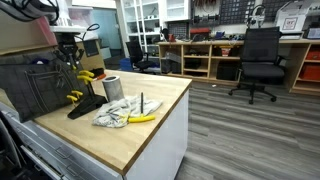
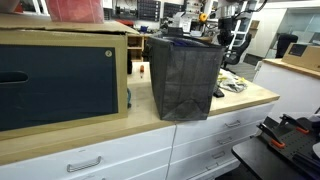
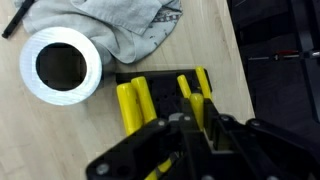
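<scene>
Gripper (image 3: pixel 203 108) is clamping tight on a yellow handle (image 3: pixel 203 82) over the black block (image 3: pixel 165 80) — holding it level and steering clear of the white cylinder (image 3: pixel 93 70) seems wise.

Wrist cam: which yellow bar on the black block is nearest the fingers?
The right-hand yellow bar: it runs straight in under the shut fingers. The left-hand pair lies clear to the side, nearer the silver roll.
</scene>
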